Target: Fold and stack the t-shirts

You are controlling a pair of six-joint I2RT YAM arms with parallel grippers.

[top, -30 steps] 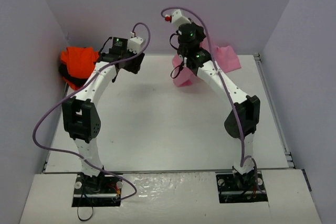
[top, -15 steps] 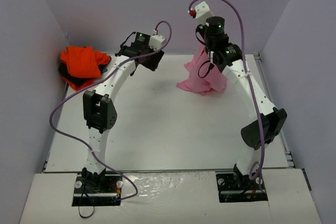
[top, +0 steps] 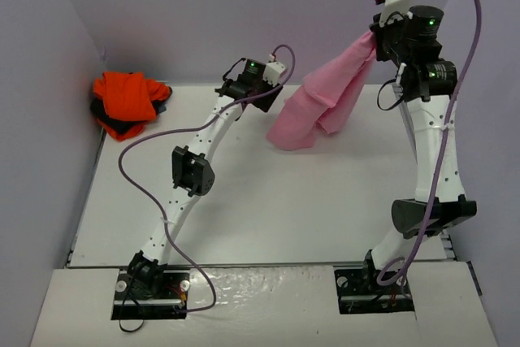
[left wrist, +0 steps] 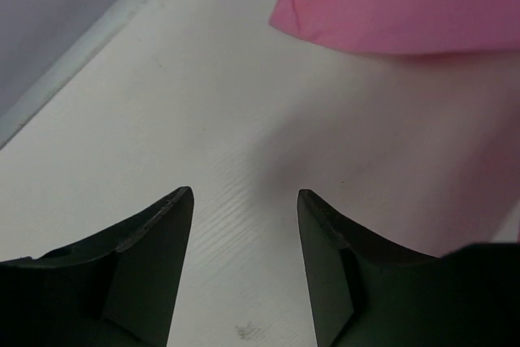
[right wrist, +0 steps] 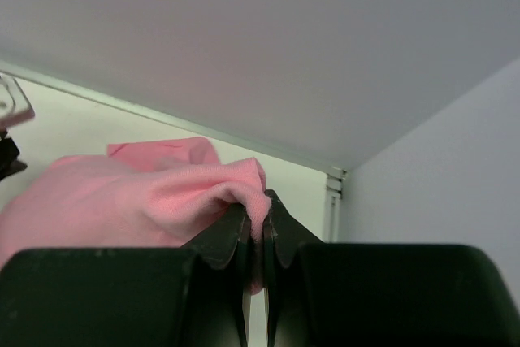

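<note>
Right gripper [right wrist: 258,214] is clenched on a bunched edge of the soft light pink t-shirt [top: 321,107], which hangs high over the white table [top: 244,209]. Left gripper [left wrist: 244,193] hovers nearby, jaws parted and empty. The crumpled bright orange t-shirt [top: 123,97] lies far left.

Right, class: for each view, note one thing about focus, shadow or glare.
Top view: even light, sharp, faint glare on the near strip. Left wrist view: the pink shirt looks soft-edged and throws a blurred shadow on the table. Right wrist view: the right gripper is near-black with little detail, while the pinched shirt is well lit.
</note>
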